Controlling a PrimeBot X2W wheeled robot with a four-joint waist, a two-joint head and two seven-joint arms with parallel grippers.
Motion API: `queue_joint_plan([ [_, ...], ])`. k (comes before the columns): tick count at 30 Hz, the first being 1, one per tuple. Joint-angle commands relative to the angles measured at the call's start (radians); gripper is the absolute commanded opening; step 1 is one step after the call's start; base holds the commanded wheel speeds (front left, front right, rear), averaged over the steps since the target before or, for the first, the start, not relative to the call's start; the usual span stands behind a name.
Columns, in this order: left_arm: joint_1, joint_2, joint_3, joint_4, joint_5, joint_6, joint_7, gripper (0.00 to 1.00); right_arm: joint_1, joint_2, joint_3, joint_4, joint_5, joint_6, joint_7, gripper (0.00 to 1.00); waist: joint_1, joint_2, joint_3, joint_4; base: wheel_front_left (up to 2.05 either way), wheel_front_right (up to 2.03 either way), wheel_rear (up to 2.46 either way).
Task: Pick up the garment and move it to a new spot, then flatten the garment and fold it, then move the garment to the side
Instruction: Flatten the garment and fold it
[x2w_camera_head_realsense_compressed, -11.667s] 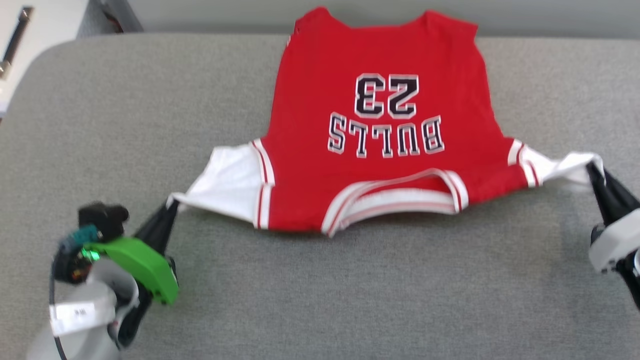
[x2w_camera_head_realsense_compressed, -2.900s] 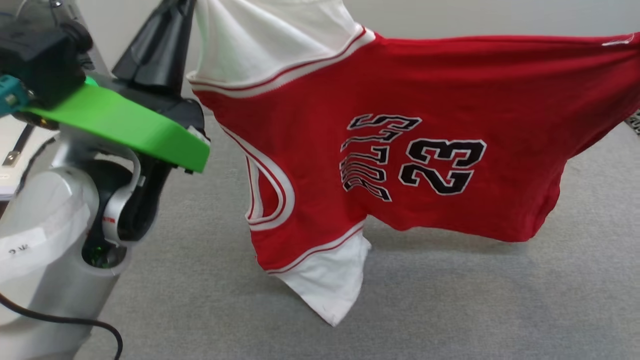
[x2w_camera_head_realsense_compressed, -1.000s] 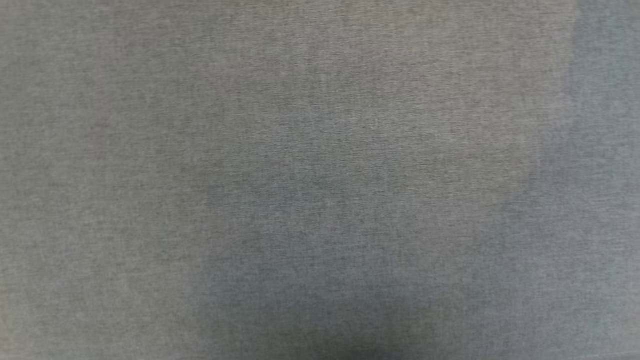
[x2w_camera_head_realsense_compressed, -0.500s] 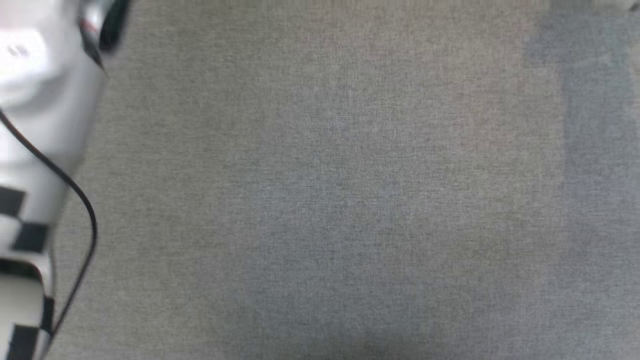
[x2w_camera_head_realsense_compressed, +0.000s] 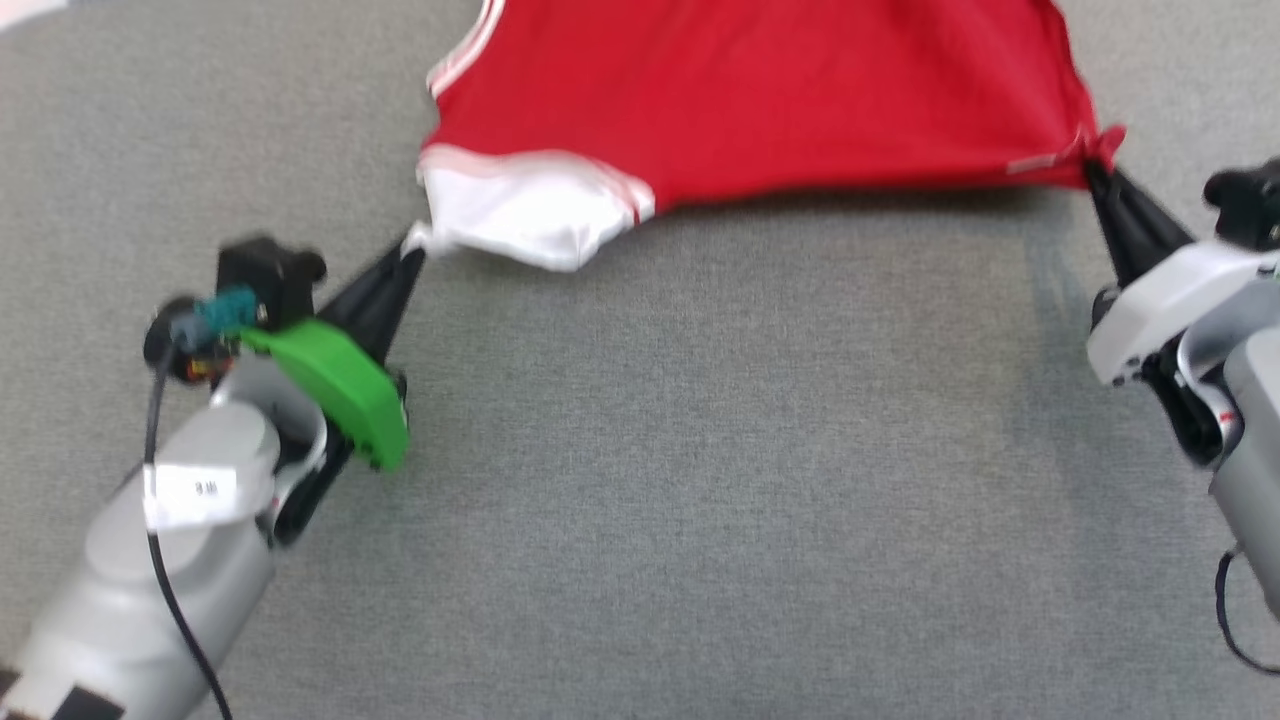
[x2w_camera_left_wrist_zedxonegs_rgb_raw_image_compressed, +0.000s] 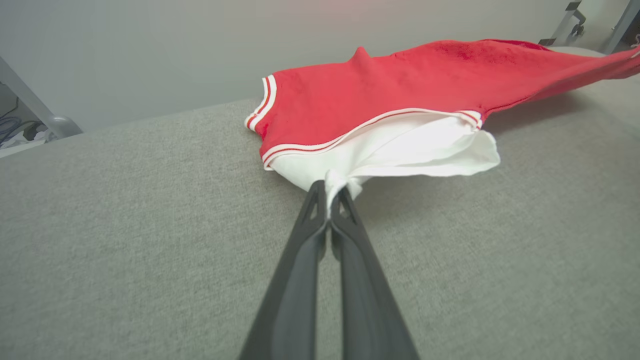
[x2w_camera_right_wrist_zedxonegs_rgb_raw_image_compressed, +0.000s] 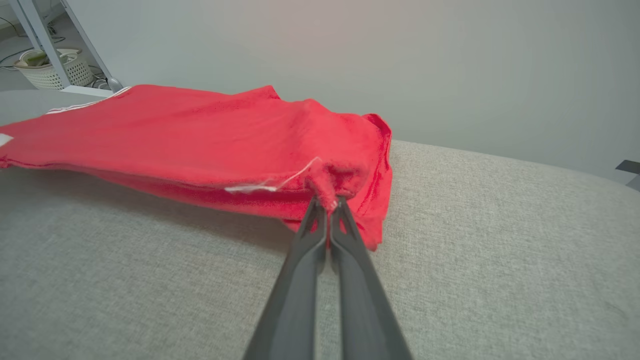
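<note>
The garment (x2w_camera_head_realsense_compressed: 760, 100), a red jersey shirt with white sleeves, is stretched across the far part of the grey table (x2w_camera_head_realsense_compressed: 640, 480), lettering hidden. My left gripper (x2w_camera_head_realsense_compressed: 412, 250) is shut on the tip of a white sleeve (x2w_camera_head_realsense_compressed: 510, 215); the left wrist view shows the sleeve (x2w_camera_left_wrist_zedxonegs_rgb_raw_image_compressed: 400, 150) bunched between the closed fingers of that gripper (x2w_camera_left_wrist_zedxonegs_rgb_raw_image_compressed: 330, 192). My right gripper (x2w_camera_head_realsense_compressed: 1092, 170) is shut on a red corner of the garment (x2w_camera_right_wrist_zedxonegs_rgb_raw_image_compressed: 225, 145). In the right wrist view that gripper (x2w_camera_right_wrist_zedxonegs_rgb_raw_image_compressed: 327, 202) pinches the hem, and the near edge hangs just above the surface.
A pale wall (x2w_camera_right_wrist_zedxonegs_rgb_raw_image_compressed: 350, 60) runs behind the table. A white basket (x2w_camera_right_wrist_zedxonegs_rgb_raw_image_compressed: 50, 70) and a metal frame leg (x2w_camera_right_wrist_zedxonegs_rgb_raw_image_compressed: 75, 45) stand off the table's far left in the right wrist view. Bare grey cloth lies between my arms.
The head camera has swung back up: half a second ago it showed bare table and part of my left arm, now both grippers and the garment spread between them.
</note>
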Motion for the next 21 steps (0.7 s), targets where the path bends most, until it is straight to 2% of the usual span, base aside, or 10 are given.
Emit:
queue_joint_plan([
  [1,0.052,0.019,-0.014,-0.009,-0.009,-0.002,0.001,0.0,0.04,0.001,0.0,-0.005,0.028,-0.002,-0.009,0.0,0.0001,0.0,-0.098,0.016,0.0,0.0,0.0],
  [14,0.353,0.065,-0.077,-0.076,-0.061,0.015,0.005,0.0,0.313,0.022,-0.03,0.005,0.155,-0.002,-0.02,0.0,0.0001,0.0,-0.252,0.025,0.0,0.0,0.0],
  [21,0.47,0.091,-0.115,-0.153,-0.073,0.037,0.025,0.0,0.45,0.023,-0.071,-0.05,0.193,-0.002,-0.024,0.0,0.0001,0.0,-0.326,0.02,0.0,0.0,0.0],
])
